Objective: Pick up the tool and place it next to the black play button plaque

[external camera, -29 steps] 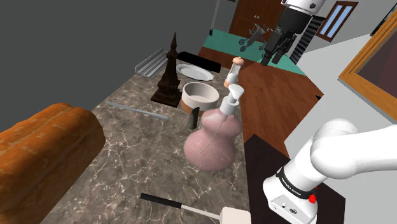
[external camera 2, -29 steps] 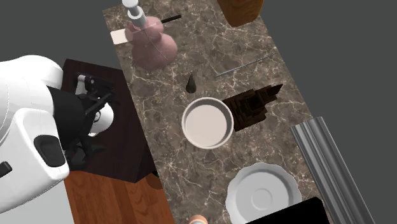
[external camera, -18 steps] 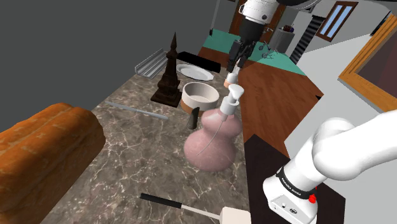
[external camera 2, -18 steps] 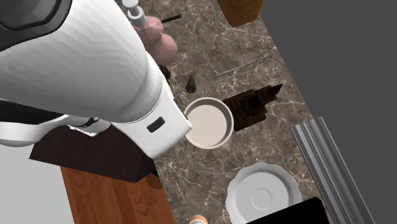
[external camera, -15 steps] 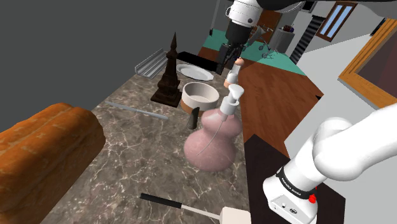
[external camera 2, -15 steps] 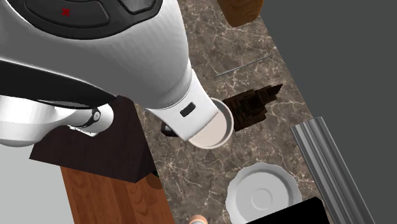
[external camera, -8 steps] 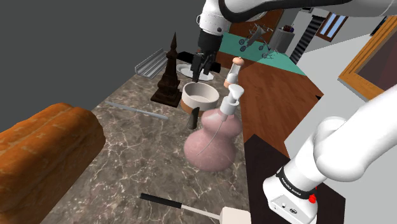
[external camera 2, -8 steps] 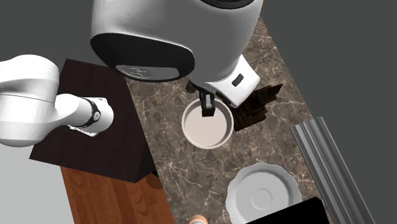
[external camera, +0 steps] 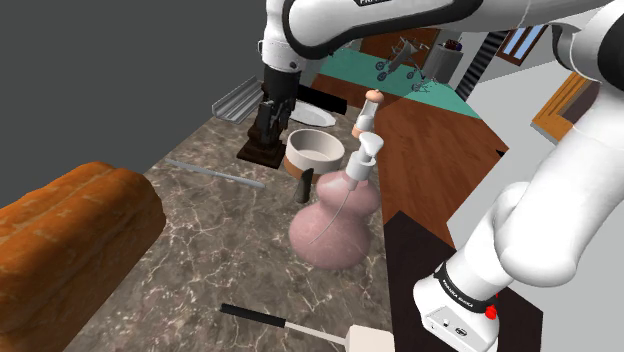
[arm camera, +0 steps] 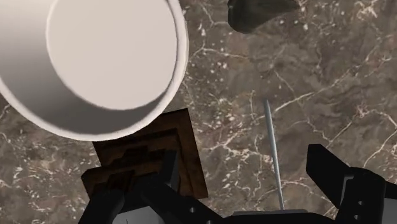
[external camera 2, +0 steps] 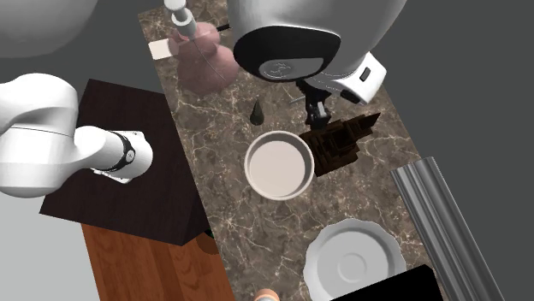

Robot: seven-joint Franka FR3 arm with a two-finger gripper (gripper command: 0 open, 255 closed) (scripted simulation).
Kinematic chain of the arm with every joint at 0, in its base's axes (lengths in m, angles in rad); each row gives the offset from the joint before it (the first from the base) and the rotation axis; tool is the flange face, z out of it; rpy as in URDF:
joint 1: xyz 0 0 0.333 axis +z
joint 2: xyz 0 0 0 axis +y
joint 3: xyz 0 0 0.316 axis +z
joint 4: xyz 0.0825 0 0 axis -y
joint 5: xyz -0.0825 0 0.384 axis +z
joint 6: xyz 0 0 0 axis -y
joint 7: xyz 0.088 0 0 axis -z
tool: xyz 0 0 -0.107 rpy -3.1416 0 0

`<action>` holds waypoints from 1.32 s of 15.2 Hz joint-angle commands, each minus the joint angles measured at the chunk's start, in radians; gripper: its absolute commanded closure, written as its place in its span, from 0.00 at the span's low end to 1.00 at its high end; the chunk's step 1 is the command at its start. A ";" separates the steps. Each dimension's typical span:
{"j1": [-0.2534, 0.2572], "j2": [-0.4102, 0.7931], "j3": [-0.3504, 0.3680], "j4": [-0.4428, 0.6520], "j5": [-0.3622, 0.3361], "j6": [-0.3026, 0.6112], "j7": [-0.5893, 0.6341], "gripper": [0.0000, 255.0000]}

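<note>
Now your end effector (external camera: 264,128) hangs over the tabletop (external camera: 200,235), fingers spread wide and holding nothing. Below it, between the fingers and untouched, lies the tool (arm camera: 272,143), a thin grey rod. A brown tower (arm camera: 173,137) and a bowl (arm camera: 108,54) sit beside one finger.
</note>
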 commanded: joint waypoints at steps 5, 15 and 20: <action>0.054 0.219 0.037 0.183 -0.056 0.014 0.001 0.00; 0.101 0.383 0.050 0.283 -0.103 0.061 0.002 0.00; 0.101 0.395 0.048 0.265 -0.106 0.091 0.004 0.00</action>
